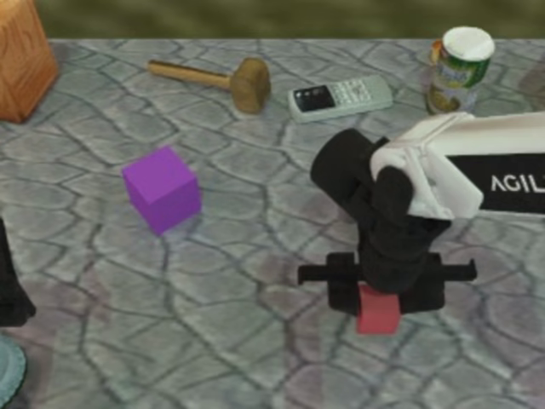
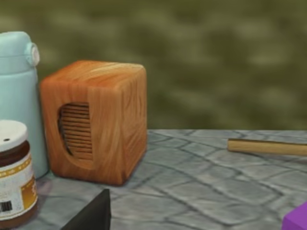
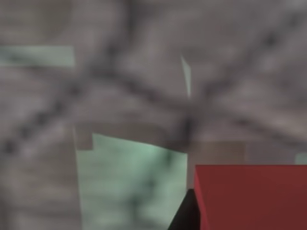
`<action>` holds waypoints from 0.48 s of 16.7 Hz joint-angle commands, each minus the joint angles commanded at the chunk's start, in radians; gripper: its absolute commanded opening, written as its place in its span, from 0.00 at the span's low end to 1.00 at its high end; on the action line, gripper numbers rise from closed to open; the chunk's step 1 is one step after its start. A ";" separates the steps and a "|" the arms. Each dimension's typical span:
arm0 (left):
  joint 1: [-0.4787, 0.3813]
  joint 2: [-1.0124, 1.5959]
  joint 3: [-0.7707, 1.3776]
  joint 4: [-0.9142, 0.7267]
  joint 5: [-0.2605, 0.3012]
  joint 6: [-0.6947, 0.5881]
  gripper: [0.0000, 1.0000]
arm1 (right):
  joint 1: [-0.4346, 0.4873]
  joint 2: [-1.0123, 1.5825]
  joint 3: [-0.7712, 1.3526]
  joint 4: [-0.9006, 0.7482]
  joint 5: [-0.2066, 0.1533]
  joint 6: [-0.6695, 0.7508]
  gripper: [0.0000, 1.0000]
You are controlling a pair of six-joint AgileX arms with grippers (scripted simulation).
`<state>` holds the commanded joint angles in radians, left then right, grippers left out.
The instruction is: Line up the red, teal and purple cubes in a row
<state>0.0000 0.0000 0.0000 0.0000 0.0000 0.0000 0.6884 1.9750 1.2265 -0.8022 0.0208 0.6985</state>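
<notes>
The surface is a grey, stone-patterned top with dark crack lines. Toward its near edge, right of centre, the right claw points straight down over the red cube, which shows partly beneath the black claw body; whether the fingers grip it cannot be told. The right wrist view shows the same red cube close up against blurred stone pattern. At the near left edge a dark part of the left arm sits parked, its claw unseen. The purple cube rests left of centre, well apart from the red one and turned slightly askew. The teal cube is not seen in any view. Toward the far edge lie a wooden mallet, a remote control just beside it, and a tin can at the far right. A wooden block occupies the far left corner; the left wrist view shows a pale blue bottle and a jar beside it. Beyond the surface, the backdrop is blurred olive green.
</notes>
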 joint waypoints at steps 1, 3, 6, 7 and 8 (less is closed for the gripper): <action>0.000 0.000 0.000 0.000 0.000 0.000 1.00 | 0.000 0.000 0.000 0.000 0.000 0.000 0.38; 0.000 0.000 0.000 0.000 0.000 0.000 1.00 | 0.000 0.000 0.000 0.000 0.000 0.000 0.53; 0.000 0.000 0.000 0.000 0.000 0.000 1.00 | 0.000 0.000 0.000 0.000 0.000 0.000 0.75; 0.000 0.000 0.000 0.000 0.000 0.000 1.00 | 0.000 0.000 0.000 0.000 0.000 0.000 0.83; 0.000 0.000 0.000 0.000 0.000 0.000 1.00 | 0.000 0.000 0.000 0.000 0.000 0.000 0.90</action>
<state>0.0000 0.0000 0.0000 0.0000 0.0000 0.0000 0.6884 1.9750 1.2265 -0.8022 0.0208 0.6985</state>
